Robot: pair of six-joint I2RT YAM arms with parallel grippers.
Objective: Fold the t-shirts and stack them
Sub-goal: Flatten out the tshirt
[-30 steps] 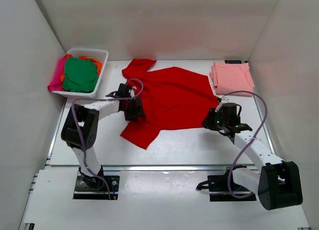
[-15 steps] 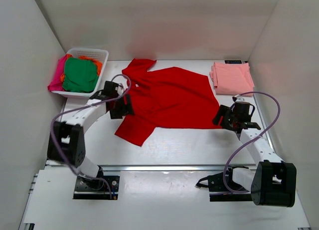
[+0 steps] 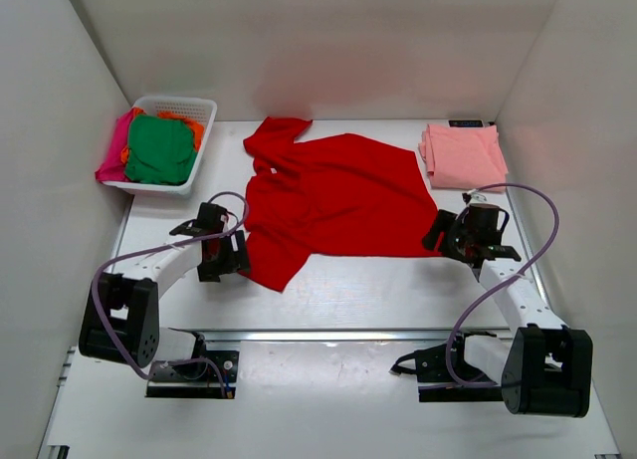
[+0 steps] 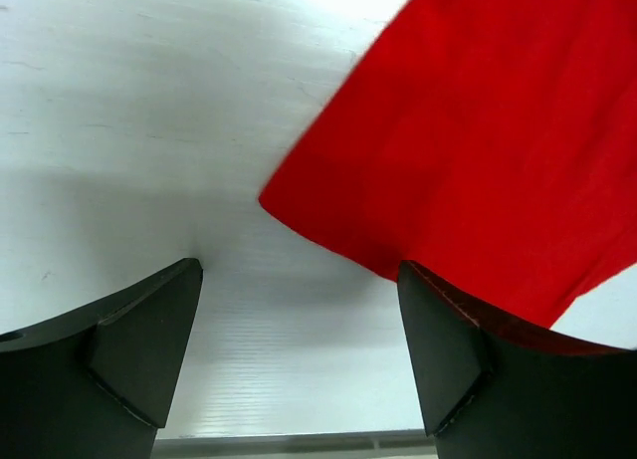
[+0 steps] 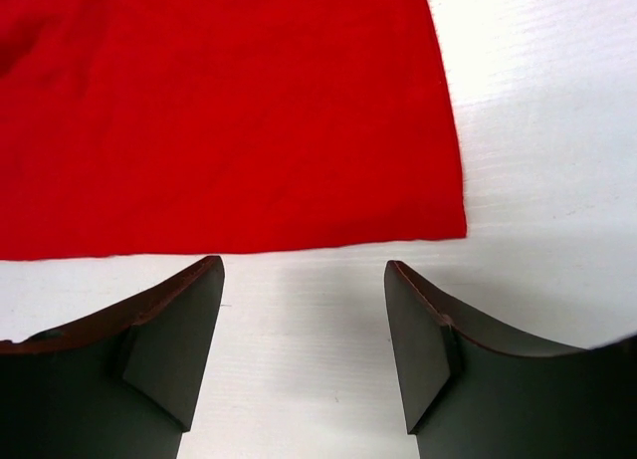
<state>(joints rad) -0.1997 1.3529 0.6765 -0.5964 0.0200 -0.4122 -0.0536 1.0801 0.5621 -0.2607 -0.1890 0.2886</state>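
White links (image 3: 513,292), black joints (image 3: 545,371), lilac cables (image 3: 553,225), black end effector fingers (image 5: 169,351).

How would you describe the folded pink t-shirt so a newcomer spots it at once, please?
On the white table, find the far right corner. The salmon-pink t-shirt lies there. Unlike the red t-shirt spread beside it, it is folded into a rectangle.
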